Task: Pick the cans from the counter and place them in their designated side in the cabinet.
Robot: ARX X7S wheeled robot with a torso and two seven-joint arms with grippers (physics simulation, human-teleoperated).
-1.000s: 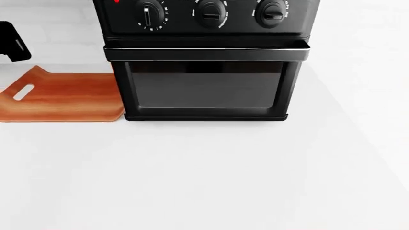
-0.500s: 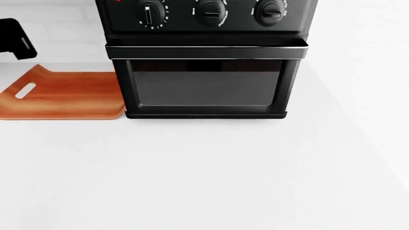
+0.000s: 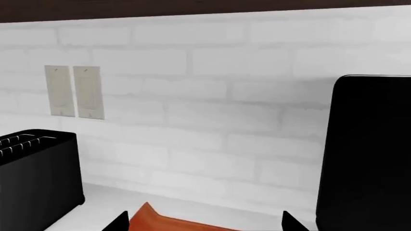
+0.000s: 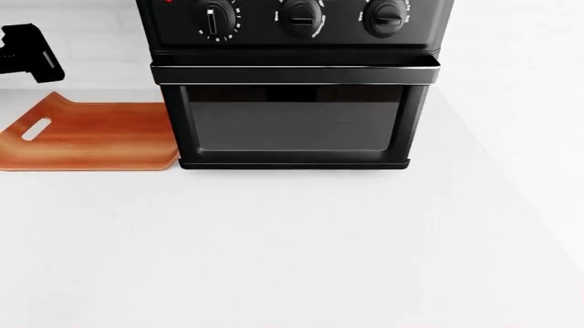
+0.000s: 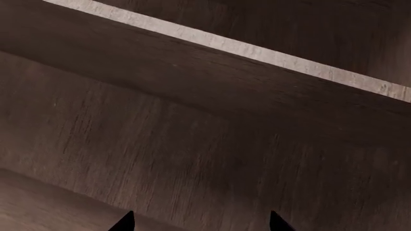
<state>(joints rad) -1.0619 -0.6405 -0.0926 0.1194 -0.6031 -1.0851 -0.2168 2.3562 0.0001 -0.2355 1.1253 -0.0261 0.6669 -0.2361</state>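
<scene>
Ahead, bare counter (image 4: pixel 292 246), oven (image 4: pixel 294 82) against wall, board (image 4: pixel 91 137) beside.

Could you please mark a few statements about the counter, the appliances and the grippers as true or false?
1. A wooden cutting board lies left of the black oven in the head view. True.
2. A can stands on the counter before the oven. False: no can is visible in any view.
3. The left gripper holds a can. False: its fingertips stand apart with nothing between them.
4. A black toaster shows in the left wrist view. True.
5. The right gripper faces brown wood panels. True.
</scene>
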